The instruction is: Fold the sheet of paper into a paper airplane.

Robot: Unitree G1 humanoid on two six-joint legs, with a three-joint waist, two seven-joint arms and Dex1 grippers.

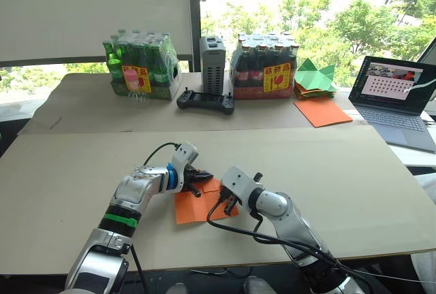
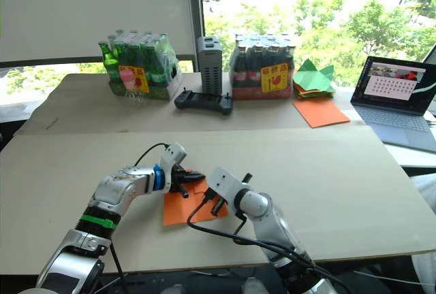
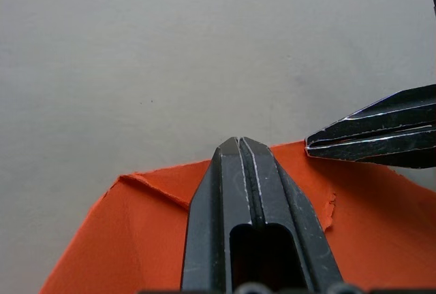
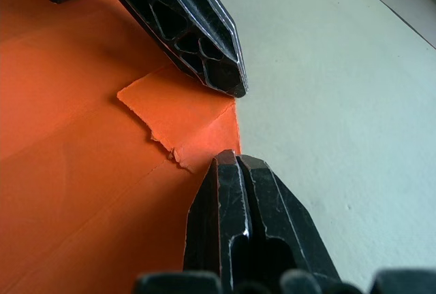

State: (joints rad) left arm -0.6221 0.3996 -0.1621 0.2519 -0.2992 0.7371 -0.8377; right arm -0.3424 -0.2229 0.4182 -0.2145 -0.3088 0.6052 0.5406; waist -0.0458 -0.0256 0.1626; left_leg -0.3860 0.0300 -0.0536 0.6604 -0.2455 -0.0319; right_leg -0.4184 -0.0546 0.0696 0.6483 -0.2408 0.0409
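The sheet of paper (image 1: 191,209) lies flat on the near table, bright orange, with crease lines. It has a small folded flap with a ragged edge (image 4: 174,113) at its far side. My left gripper (image 1: 206,176) is shut, and its tip (image 3: 238,143) rests on the sheet's far edge. My right gripper (image 1: 227,205) is shut too. Its tip (image 4: 228,159) sits on the paper's right edge, a finger's width from the left gripper's fingers (image 4: 204,42). Neither gripper pinches the paper.
At the back stand a pack of green bottles (image 1: 142,66), a grey box (image 1: 212,64), a black controller (image 1: 205,101) and a pack of dark bottles (image 1: 264,68). Green paper shapes (image 1: 315,77), a bigger orange sheet (image 1: 322,111) and a laptop (image 1: 398,100) are at the back right.
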